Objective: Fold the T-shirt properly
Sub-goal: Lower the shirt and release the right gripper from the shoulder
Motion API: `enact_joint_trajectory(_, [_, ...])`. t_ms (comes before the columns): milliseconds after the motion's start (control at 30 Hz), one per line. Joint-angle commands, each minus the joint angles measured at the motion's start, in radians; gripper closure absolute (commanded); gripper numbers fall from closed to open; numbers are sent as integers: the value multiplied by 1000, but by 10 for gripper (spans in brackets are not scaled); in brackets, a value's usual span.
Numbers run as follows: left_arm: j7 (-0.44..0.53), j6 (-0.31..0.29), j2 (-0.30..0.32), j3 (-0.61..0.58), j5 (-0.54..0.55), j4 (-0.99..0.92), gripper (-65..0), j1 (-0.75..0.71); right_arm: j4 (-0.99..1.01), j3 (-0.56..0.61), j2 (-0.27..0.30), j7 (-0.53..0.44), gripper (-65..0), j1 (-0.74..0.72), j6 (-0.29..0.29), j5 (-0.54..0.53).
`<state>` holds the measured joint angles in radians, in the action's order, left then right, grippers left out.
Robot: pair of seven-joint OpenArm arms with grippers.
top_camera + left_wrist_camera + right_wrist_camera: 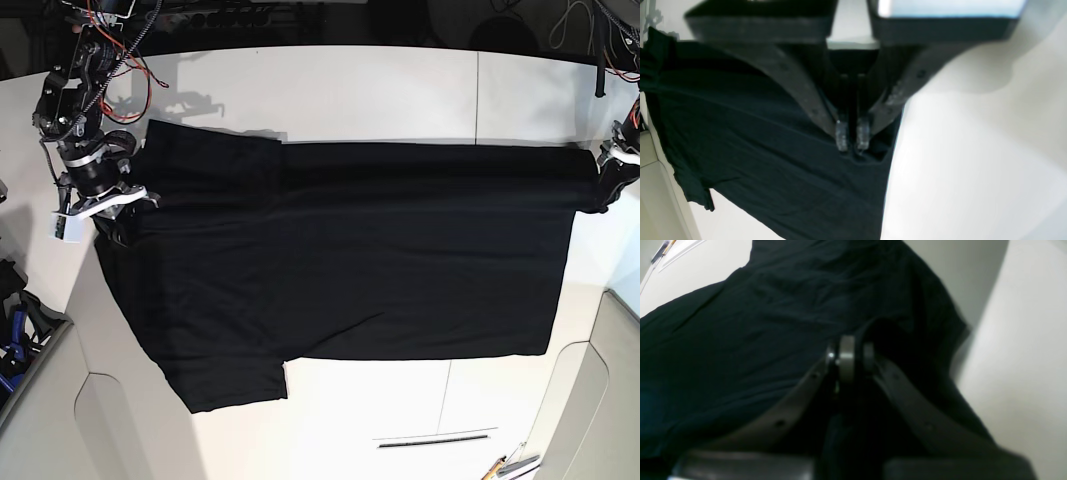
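Over the white desk (350, 95) the black T-shirt (350, 250) is partly lifted and held taut, plain side up. Left fingers (852, 135) pinch its hem corner at one end; right fingers (848, 355) are clenched on cloth at the sleeve end.

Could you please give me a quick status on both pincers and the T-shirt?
Left pincer shut on the T-shirt hem edge. Right pincer shut on its sleeve end. Shirt partly lifted, held taut between the pincers, plain black side up. Nothing on the cloth.

Base view's edge cuts off the left hand (612, 180).
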<state>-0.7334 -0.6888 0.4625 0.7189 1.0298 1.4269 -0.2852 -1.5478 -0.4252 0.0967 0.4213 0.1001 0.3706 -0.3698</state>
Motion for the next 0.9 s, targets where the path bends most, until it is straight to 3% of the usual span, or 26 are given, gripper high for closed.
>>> enact_joint_trajectory(0, [18, -9, 22, 7, 20, 14, -84, 5, -16, -2, 8, -31, -60, -14, 4, -15])
enact_joint_trajectory(67, [19, -9, 23, 7, 20, 14, -166, 5, -16, -2, 8, -31, -195, -14, 24, -15])
enact_joint_trajectory(133, [19, -9, 23, 7, 20, 14, -197, 5, -21, -2, 8, -31, -247, -14, 50, -16])
enact_joint_trajectory(300, [19, -9, 23, 7, 21, 14, -198, 5, -95, -19, 5, -9, -248, -14, 53, -15])
enact_joint_trajectory(500, [18, -9, 23, 7, 20, 14, -199, 5, -280, -66, 0, 135, -248, 37, 52, -34])
enact_joint_trajectory(667, [19, -9, 22, 7, 21, 14, -199, 5, -354, -68, 0, 134, -248, 130, 53, -39])
enact_joint_trajectory(867, [19, -9, 22, 7, 29, 14, -199, 5, -354, -68, 0, 93, -248, 117, 53, -38])
